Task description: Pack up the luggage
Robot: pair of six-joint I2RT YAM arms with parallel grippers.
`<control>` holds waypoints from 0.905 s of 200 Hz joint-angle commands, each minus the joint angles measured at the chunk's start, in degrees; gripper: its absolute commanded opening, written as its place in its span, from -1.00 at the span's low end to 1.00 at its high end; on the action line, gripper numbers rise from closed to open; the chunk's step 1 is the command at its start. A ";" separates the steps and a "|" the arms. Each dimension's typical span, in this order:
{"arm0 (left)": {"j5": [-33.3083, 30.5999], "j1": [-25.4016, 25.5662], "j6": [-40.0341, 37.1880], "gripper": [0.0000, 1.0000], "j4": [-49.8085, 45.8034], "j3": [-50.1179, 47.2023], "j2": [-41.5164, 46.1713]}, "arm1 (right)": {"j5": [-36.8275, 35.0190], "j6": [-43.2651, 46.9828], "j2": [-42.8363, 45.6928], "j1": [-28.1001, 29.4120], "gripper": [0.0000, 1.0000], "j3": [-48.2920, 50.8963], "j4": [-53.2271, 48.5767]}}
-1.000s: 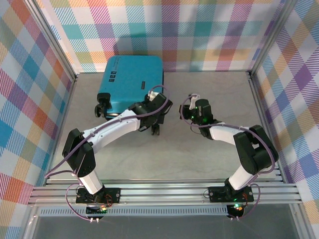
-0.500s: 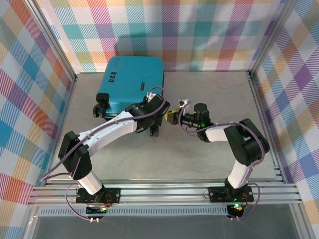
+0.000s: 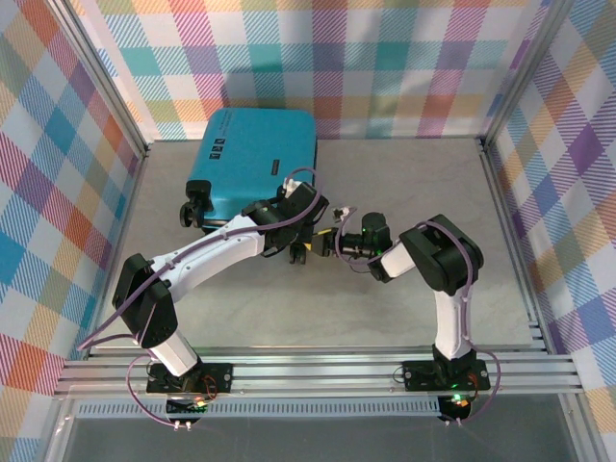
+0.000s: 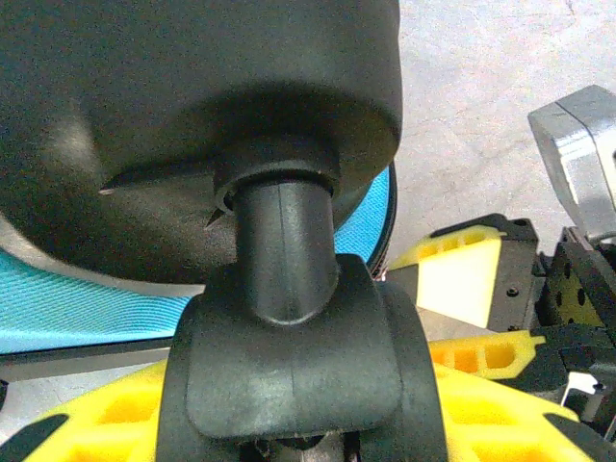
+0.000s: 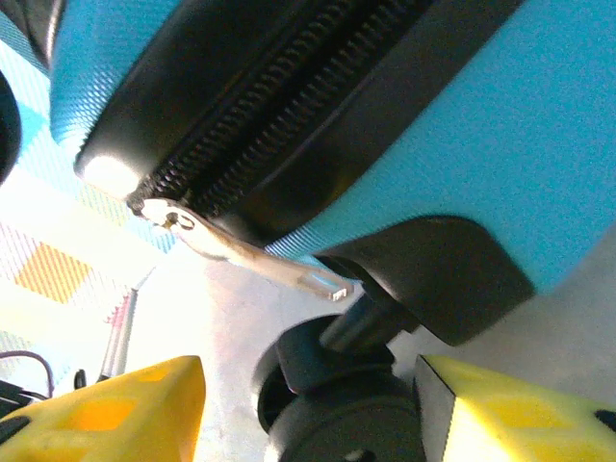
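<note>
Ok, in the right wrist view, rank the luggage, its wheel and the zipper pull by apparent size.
1. luggage, largest, running off frame.
2. wheel, partly cut off at the bottom edge; its nearness to the camera inflates it.
3. zipper pull, clearly smallest.

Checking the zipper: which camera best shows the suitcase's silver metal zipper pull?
Right wrist: the silver metal zipper pull hangs sharp from the zipper end of the turquoise hard-shell suitcase. Top external leaves it too small to tell; left wrist faces a black caster wheel.
</note>
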State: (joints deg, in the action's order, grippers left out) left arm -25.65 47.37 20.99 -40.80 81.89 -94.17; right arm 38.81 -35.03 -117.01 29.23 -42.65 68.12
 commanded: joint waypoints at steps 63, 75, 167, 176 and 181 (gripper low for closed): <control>0.64 1.84 -2.73 -0.85 -1.30 1.09 3.29 | 4.06 -7.33 -2.62 0.22 0.21 -5.96 8.52; 0.52 1.86 -2.76 -0.85 -1.39 0.94 3.46 | 4.06 -7.44 -2.14 0.25 0.18 -5.88 8.62; 0.68 1.85 -2.63 -0.85 -0.95 0.81 3.39 | 3.44 -7.33 1.26 0.29 -0.14 -2.70 8.62; 0.69 1.86 -2.65 -0.85 -0.89 0.76 3.29 | 3.38 -7.32 1.37 0.30 -0.20 -2.68 8.44; 0.76 1.84 -2.63 -0.85 -0.91 0.78 3.29 | 3.38 -7.34 1.40 0.30 -0.23 -2.68 8.35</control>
State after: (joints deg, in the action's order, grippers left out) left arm -26.04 47.57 20.78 -41.87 81.89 -93.86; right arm 41.63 -42.68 -118.37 29.32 -45.74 73.69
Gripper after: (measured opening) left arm 0.418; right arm 0.418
